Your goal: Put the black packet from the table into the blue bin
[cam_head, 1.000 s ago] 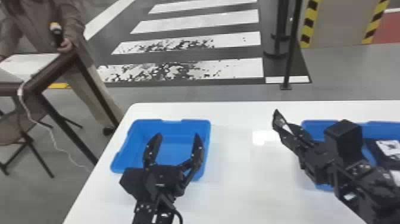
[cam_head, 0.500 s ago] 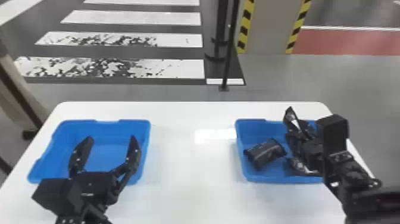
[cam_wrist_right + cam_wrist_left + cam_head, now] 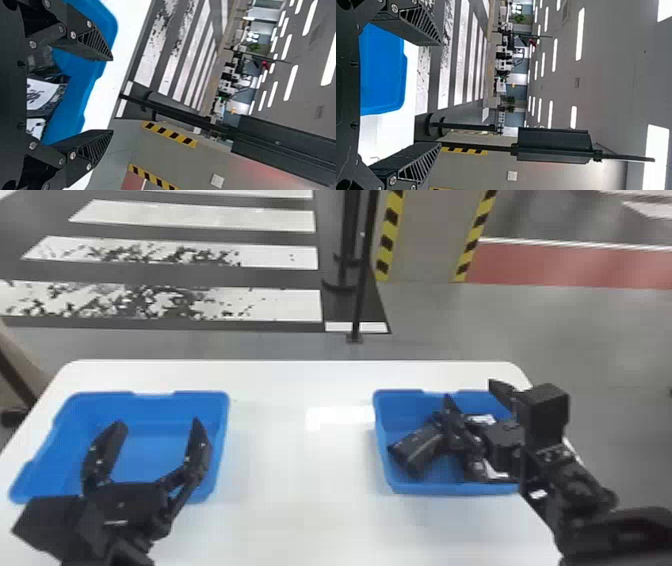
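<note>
In the head view my right gripper (image 3: 475, 390) is open above the right blue bin (image 3: 455, 488), where a black packet (image 3: 419, 447) lies at the left side; the arm hides part of the bin's contents. My left gripper (image 3: 157, 425) stands open over the near part of the left blue bin (image 3: 150, 436), nothing between its fingers. The left wrist view has the left gripper (image 3: 441, 95) with fingers spread and the left bin (image 3: 381, 71) beyond. In the right wrist view the right gripper (image 3: 113, 95) is open, with a black-and-white packet (image 3: 39, 93) in the bin.
Both bins stand on a white table (image 3: 295, 470), with a stretch of tabletop between them. Past the table's far edge a black post (image 3: 361, 280) rises from the floor.
The head view has swung to the right and shows more of the right bin. My right gripper now appears over that bin's contents, its fingers spread wider than before.
</note>
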Motion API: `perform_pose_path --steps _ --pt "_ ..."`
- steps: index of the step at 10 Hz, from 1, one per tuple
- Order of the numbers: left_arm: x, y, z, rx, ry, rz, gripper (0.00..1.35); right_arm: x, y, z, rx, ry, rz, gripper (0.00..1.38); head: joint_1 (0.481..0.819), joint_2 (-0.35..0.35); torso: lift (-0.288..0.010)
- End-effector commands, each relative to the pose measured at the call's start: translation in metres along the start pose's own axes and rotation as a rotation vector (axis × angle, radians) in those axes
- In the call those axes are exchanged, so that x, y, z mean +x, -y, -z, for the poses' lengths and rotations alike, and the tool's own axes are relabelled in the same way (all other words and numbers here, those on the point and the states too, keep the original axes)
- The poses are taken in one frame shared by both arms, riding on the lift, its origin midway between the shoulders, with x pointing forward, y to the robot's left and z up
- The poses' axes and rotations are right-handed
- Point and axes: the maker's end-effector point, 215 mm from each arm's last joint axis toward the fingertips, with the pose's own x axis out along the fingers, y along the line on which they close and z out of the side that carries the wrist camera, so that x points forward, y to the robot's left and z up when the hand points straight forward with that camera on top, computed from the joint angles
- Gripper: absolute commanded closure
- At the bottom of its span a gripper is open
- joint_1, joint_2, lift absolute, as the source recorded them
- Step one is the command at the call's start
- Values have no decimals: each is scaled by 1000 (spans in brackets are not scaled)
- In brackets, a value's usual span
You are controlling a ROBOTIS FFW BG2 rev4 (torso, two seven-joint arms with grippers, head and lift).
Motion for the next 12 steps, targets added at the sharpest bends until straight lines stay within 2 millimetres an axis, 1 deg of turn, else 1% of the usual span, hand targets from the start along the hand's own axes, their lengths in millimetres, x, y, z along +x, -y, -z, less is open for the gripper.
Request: perform_pose_path --steps 1,2,3,5,6,7,8,9,11,12 --pt "1 1 -1 -1 3 1 127 -20 -15 -30 33 97 -27 134 695 -64 -110" --pt "1 0 -2 0 6 -1 127 -37 -26 -47 59 172 -48 134 695 -47 -110" --pt "1 1 -4 0 11 -1 127 -52 -35 -57 110 230 -75 134 695 -38 -110" --pt "1 -1 -4 1 11 -5 127 -80 -59 -46 253 281 -161 136 695 -3 -110" --pt "-1 -4 -2 3 7 -8 127 -94 -66 -39 271 263 -169 136 695 4 -110" --pt "-1 -4 -3 5 10 -10 127 -103 -66 -37 274 256 -166 136 695 11 -110" --pt "-1 -2 -3 3 10 -7 127 -112 -55 -42 246 260 -139 136 695 17 -110" --pt "-2 -3 -3 4 10 -9 127 -124 -39 -40 240 248 -77 136 695 11 -110" --pt "-2 -5 -3 7 11 -12 127 -128 -21 -28 248 224 -15 136 695 -24 -110" --pt "-2 -5 -2 8 8 -12 127 -128 -21 -27 252 222 -13 136 695 -38 -110"
